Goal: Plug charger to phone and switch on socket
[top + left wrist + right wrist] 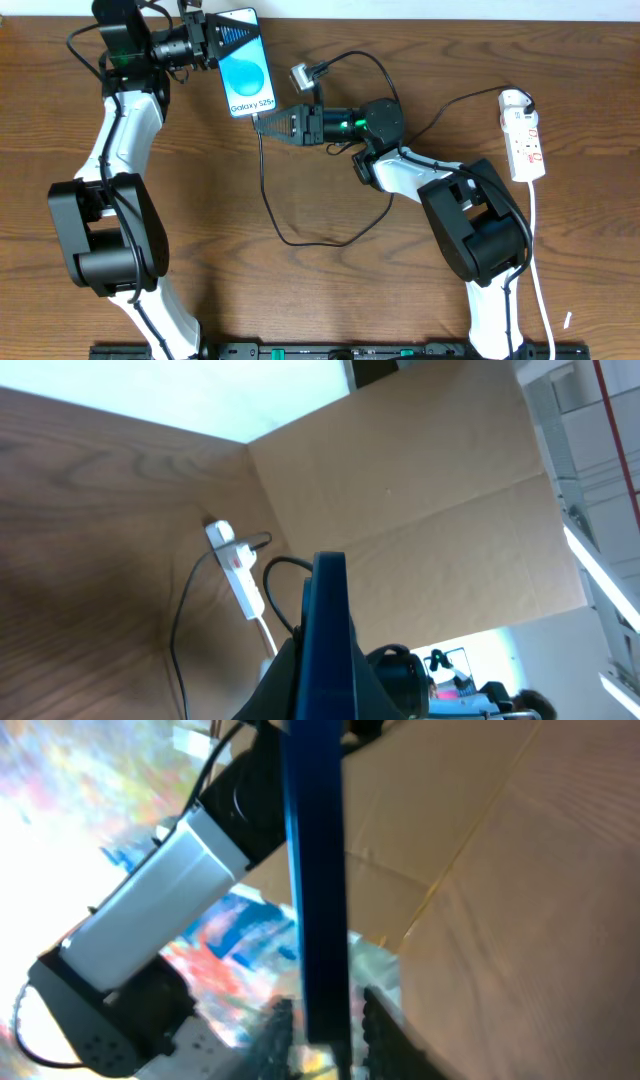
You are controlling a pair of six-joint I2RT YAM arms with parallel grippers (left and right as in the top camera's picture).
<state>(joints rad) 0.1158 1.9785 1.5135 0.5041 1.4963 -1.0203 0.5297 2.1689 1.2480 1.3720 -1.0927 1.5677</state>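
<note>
Brown wood-grain table fills the overhead view, and a tan cardboard panel stands behind it in both wrist views. Both arms reach in from the near edge: the left arm runs up the left side and the right arm bends in from the right toward the middle.

At the far right lies the socket, white and elongated with red markings, with the black charger cable plugged into it. Its thick white cord trails toward the near edge.

The phone is at the top centre, lifted off the wood, its blue screen facing up toward the overhead camera. The left gripper is clamped on its upper left edge. From the left wrist the phone shows edge-on, as a narrow blue slab rising from between the fingers.

The right gripper sits at the phone's lower end. In its wrist view the dark fingers stand a little apart on either side of that end. Whether they touch it cannot be told.

The charger drops from under the right gripper, loops across the table and returns beneath the right arm. Its plug tip is hidden at the phone's lower edge.

A small grey camera on the right arm sits just right of the phone.
</note>
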